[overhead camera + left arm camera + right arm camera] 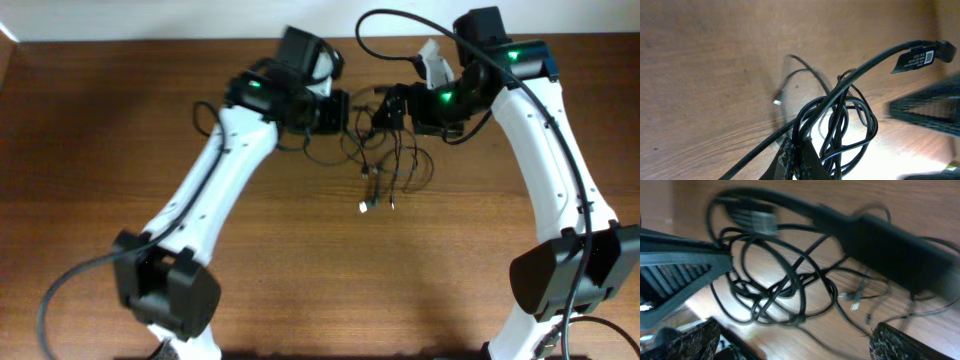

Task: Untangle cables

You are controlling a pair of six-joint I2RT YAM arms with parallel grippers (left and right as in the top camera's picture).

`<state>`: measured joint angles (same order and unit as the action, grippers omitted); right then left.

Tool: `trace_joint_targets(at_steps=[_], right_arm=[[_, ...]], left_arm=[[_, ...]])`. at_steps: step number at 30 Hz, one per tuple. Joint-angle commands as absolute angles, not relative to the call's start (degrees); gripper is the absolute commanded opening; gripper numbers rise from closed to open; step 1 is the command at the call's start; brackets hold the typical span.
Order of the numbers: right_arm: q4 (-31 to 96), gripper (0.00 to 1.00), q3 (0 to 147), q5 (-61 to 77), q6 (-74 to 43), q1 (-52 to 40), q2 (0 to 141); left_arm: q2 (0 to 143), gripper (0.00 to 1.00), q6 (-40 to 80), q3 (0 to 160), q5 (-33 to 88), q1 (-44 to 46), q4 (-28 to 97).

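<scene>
Wooden table: cables knotted at 12 o'clock, between 2 grippers.
Right gripper stood wide open, facing the tangle. Left gripper sat at the knot's 9 o'clock, and it was closed. Pulling apart from there risked cinching the loops tighter, or catching a loop on a spread finger and dragging the whole bundle. 1 tag on a thick cord bore a square code and fine print, too small to read.
</scene>
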<state>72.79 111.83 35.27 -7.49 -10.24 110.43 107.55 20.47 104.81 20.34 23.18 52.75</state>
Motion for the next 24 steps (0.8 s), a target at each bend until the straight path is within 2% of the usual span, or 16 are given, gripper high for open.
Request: trace_joint_targets(at_steps=[1,3,6,11,18,24], right_arm=[[69.1,0.99,112.7,42.5,-7.6,-12.5,110.0],[66.9,0.99,112.7,41.9,-8.2,-14.6,110.0],[64.1,0.98,112.7,30.8,-18.0,-17.7,110.0],[60.1,0.98,112.7,20.3,-29.9,-18.8,110.0],[56.8,0.98,112.7,19.2,-32.2,-18.7,110.0],[61.1,0.98,112.7,15.3,-32.0,-18.2,110.0]], left_arm=[[104.5,0.0,19.2,105.9,23.9,20.9,52.6],[104.5,0.0,19.7,105.9,26.4,20.3,51.8],[104.4,0.0,19.7,105.9,29.0,20.3,50.3],[104.4,0.0,21.6,107.6,32.4,20.3,49.5],[104.4,0.0,21.8,109.1,42.7,20.3,47.3],[104.1,0.0,21.8,113.2,43.5,15.6,46.0]])
